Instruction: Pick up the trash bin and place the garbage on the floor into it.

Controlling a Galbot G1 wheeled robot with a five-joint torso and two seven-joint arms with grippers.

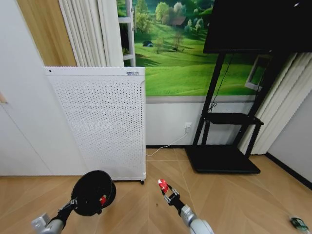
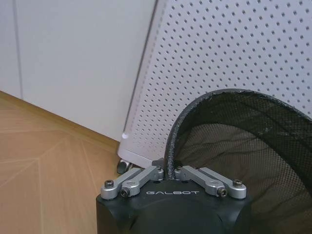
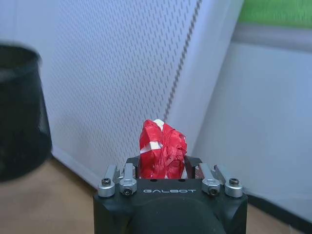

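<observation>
Head view shows the left gripper (image 1: 74, 202) clamping the trash bin (image 1: 92, 192) aloft, one red scrap inside; the right gripper (image 1: 165, 191) pinches another red scrap (image 1: 162, 185), while the bottle (image 1: 298, 224) waits on the floor at four o'clock.

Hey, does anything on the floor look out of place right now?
Yes: a small greenish bottle lies loose on the wood floor at far right. Otherwise, the left gripper holds the trash bin and the right gripper holds a red-and-white scrap.

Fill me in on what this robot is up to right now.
It is tidying litter into a bin. The left gripper is clamped on the rim of the black mesh trash bin, held off the floor in front of the white air purifier. The right gripper holds a crumpled red-and-white scrap beside it. A greenish bottle lies on the floor.
</observation>
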